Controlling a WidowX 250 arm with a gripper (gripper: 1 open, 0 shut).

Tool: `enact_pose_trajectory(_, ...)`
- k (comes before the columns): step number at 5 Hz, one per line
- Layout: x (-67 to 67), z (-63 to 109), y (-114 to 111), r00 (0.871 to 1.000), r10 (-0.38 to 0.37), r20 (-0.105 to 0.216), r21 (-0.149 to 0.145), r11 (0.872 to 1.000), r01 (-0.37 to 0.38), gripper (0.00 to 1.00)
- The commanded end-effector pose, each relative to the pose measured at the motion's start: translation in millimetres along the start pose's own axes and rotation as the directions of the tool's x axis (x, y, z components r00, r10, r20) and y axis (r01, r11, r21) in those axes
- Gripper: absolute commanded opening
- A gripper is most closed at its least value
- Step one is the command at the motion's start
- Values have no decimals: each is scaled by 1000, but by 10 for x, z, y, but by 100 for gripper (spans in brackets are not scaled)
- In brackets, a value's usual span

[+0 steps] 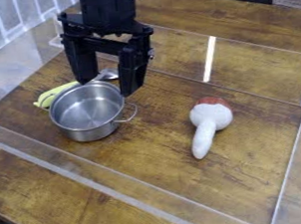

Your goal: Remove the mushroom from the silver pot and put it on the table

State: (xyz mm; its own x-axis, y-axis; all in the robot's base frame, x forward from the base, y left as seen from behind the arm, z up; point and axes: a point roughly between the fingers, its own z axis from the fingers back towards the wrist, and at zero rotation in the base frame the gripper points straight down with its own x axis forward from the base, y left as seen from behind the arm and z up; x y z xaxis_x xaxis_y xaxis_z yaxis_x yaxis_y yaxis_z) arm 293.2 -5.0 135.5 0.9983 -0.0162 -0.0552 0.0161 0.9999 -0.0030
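Note:
The mushroom [208,125], with its thick white stem and small reddish-brown cap, lies flat on the table [158,163], right of the silver pot [89,112]. The pot stands upright with nothing inside it. My gripper [106,76] hangs pointing down just behind and above the pot. Its two black fingers [134,71] stand wide apart with nothing between them. It is well clear of the mushroom, up and to the left of it.
A yellow-green curved banana-like toy [56,93] lies against the pot's left side. A clear acrylic rim [148,199] fences the work area. A white rail structure [5,23] stands at the back left.

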Motion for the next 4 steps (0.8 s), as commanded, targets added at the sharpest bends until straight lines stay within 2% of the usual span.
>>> enact_pose_trajectory(1,23,-57,95,1000,-9,-6,-23,1000,9,100)
enact_pose_trajectory(2,140,-21,222,1000,-13,-3,-43,999,13,100)
enact_pose_trajectory(4,234,112,181,996,-88,2,-62,994,88,100)
